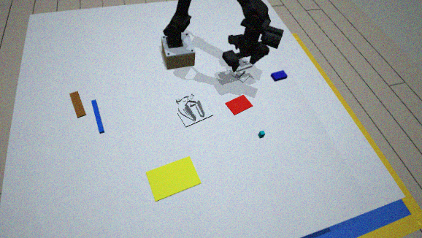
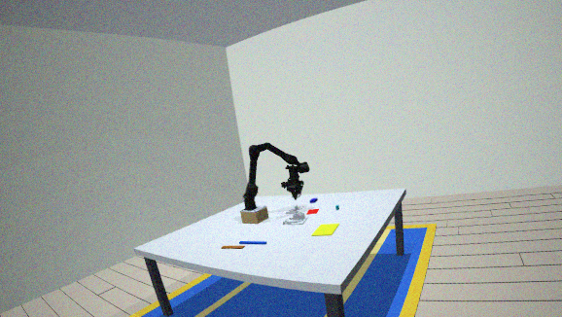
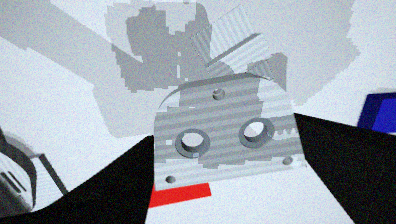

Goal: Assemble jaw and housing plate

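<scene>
My gripper is shut on the pale housing plate, holding it above the table by its two sides. The plate has two large round holes and three small ones. The gear jaws stand side by side on the white base, away from the held plate; part of this assembly shows at the wrist view's lower left. Whether both jaws are on their pins and whether their teeth mesh cannot be told. The pins and stubs are not distinct.
A pale ribbed piece lies below the held plate. Near it are a red patch and a dark blue block. A teal cube, yellow sheet, brown bar and blue bar lie farther off.
</scene>
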Motion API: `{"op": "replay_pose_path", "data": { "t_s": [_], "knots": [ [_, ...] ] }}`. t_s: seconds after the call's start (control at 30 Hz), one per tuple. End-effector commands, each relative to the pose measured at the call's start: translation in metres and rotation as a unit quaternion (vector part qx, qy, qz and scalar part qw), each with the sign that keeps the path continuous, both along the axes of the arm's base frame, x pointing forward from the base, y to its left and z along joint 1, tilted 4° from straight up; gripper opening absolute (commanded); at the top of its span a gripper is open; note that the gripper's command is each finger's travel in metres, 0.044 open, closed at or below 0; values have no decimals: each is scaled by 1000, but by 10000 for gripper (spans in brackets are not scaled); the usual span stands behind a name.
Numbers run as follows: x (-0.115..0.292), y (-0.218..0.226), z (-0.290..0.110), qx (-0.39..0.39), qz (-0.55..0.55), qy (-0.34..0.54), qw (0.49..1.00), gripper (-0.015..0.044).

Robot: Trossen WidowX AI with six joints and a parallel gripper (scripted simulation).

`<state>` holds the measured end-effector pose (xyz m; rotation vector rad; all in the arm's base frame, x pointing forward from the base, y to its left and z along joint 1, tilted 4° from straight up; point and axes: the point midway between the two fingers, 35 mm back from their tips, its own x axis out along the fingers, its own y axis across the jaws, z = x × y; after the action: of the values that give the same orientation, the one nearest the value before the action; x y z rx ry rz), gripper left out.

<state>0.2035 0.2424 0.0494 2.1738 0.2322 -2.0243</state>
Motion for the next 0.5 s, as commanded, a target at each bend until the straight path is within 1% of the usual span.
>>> {"op": "replay_pose_path", "data": {
  "t_s": [0.0,0.47],
  "knots": [
    [5,-6,3,7,-46,-1,999,351],
    [22,-28,4,18,-202,0,979,351]
  ]
}}
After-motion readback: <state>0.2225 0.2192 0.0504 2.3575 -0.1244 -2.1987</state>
